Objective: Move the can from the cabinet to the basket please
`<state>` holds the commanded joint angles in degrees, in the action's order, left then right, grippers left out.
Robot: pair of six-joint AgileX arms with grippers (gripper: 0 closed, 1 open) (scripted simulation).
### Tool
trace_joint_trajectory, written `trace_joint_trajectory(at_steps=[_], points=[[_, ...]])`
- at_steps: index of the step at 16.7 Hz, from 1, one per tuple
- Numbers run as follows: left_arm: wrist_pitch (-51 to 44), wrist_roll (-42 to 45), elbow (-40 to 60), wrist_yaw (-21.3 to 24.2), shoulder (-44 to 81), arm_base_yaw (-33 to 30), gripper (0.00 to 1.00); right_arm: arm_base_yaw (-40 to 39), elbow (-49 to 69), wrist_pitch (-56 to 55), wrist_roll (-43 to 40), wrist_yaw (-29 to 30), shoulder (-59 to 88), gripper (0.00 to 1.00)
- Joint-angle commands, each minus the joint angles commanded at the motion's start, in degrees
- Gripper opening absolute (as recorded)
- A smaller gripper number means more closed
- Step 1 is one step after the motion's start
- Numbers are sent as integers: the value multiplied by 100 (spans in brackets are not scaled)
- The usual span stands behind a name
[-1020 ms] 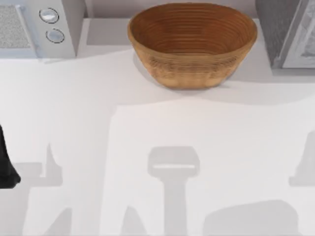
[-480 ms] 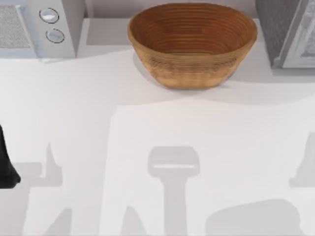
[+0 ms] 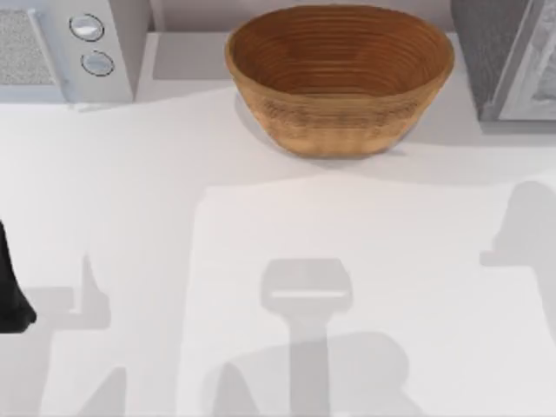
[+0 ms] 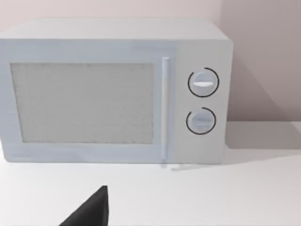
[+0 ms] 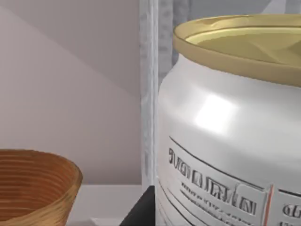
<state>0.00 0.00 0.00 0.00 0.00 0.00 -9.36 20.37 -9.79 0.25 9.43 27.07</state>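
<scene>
The can [image 5: 221, 141] is silver-white with a gold rim, fine print and a thin red mark, and it looms very close in the right wrist view. A dark part of my right gripper [image 5: 140, 213] shows right beside its lower side. Behind the can runs a pale upright strip of the cabinet [image 5: 150, 94]. The cabinet [image 3: 486, 61] stands at the table's back right, dark grey with a paler door panel. The brown woven basket [image 3: 339, 130] sits at the back middle, hollow up; its rim [image 5: 42, 165] also shows in the right wrist view. My left gripper [image 4: 89, 213] is parked at the left edge.
A light-grey microwave [image 3: 95, 43] with two round knobs stands at the back left, and it faces the left wrist camera [image 4: 113, 94]. The left arm [image 3: 10, 291] is a dark shape at the table's left edge. Arm shadows lie across the white tabletop.
The right arm's shadows have shifted: the one at the right edge moved toward the cabinet, the one at the front moved left. Basket, microwave and left arm have not moved.
</scene>
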Motion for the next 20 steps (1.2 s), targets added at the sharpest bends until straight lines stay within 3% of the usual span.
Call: trace_joint_trajectory(at_steps=[12, 16, 20], points=[[0, 0, 0, 0, 0, 0, 100, -2021, 4555, -2122, 60, 2136, 7042, 0], [0, 0, 0, 0, 0, 0, 100, -2451, 5510, -2573, 77, 2569, 8487, 0], [0, 0, 0, 0, 0, 0, 100, -2607, 5853, -2737, 84, 2721, 8965, 0]])
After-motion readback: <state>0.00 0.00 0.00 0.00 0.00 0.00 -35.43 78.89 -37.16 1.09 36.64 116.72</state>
